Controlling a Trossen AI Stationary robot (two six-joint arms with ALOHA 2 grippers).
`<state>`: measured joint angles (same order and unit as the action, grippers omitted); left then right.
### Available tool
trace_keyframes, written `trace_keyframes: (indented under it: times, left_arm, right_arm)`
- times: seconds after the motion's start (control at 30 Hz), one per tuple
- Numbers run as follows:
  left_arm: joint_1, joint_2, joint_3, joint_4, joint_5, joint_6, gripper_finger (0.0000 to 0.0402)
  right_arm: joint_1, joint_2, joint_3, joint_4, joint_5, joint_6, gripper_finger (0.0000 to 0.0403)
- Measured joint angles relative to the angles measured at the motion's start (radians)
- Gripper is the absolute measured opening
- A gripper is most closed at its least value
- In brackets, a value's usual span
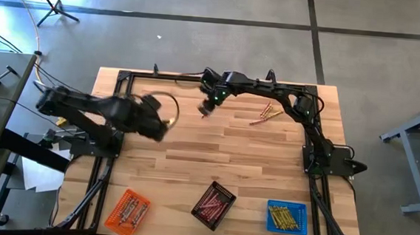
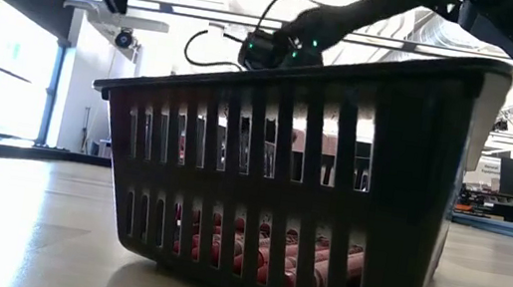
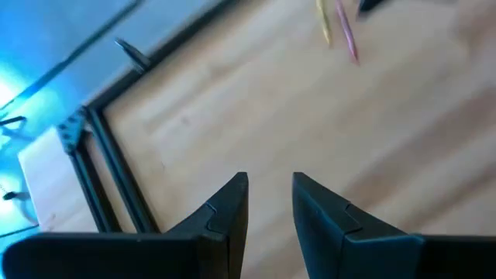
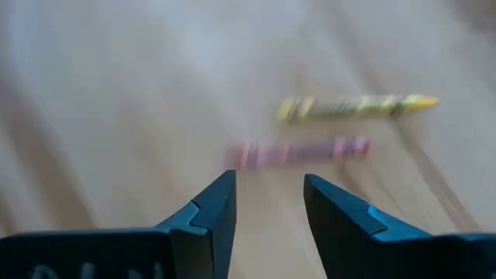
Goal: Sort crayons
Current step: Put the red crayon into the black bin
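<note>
The wooden bench (image 1: pixel 215 155) stands on grey floor. Right claw (image 4: pixel 267 203), open and empty, hovers over a pink crayon (image 4: pixel 302 151) and a yellow crayon (image 4: pixel 356 107) at far centre. Left claw (image 3: pixel 270 203), slightly open and empty, is at far left.

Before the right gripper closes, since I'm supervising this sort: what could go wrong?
The right gripper is open near a pink crayon lying close beside a yellow crayon; it might nudge or catch both. Two more crayons lie apart near the right arm and could be missed.
</note>
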<state>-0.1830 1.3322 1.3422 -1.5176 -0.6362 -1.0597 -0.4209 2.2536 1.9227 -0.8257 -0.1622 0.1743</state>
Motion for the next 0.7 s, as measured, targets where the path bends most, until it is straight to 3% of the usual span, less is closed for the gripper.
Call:
trace_keyframes:
  times: [0.1,0.27,0.7]
  left_arm:
    - [0.056,-0.069,-0.008,0.007,-0.061,0.007,0.009]
    - [0.144,-0.151,-0.008,0.056,-0.087,0.147,0.009]
    - [0.295,-0.268,-0.008,0.135,-0.125,0.508,0.009]
  right_arm:
    - [-0.017,0.0,-0.062,0.178,0.052,0.276,0.0138]
    - [-0.025,0.0,-0.124,0.295,0.101,0.508,0.0138]
    - [0.031,0.0,-0.161,0.222,0.154,0.729,0.0137]
